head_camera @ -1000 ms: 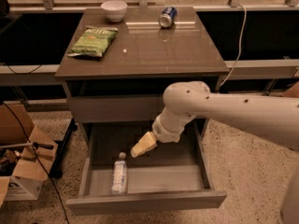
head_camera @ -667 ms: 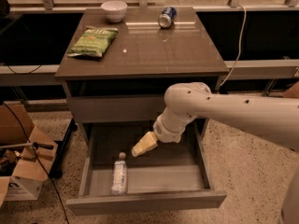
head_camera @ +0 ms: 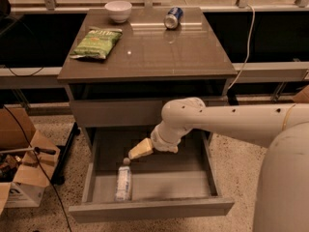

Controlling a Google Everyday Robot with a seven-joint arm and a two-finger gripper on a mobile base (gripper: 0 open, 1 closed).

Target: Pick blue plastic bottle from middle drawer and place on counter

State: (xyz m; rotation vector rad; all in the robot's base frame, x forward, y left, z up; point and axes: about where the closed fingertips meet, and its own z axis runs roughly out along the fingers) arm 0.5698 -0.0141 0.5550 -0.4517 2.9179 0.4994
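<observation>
The blue plastic bottle (head_camera: pixel 123 182) lies flat on the floor of the open middle drawer (head_camera: pixel 149 209), near its left side, cap pointing away from the front. My gripper (head_camera: pixel 137 151) reaches down into the drawer from the right on a white arm. Its cream-coloured tip hangs just above and behind the bottle's cap, not touching it. The counter (head_camera: pixel 149 52) is the glossy grey-brown cabinet top above the drawers.
On the counter lie a green snack bag (head_camera: pixel 96 43), a white bowl (head_camera: pixel 118 10) and a blue soda can (head_camera: pixel 173 17) on its side. A shut drawer front (head_camera: pixel 116 112) sits above the open one. Cardboard boxes (head_camera: pixel 19 178) stand on the floor at left.
</observation>
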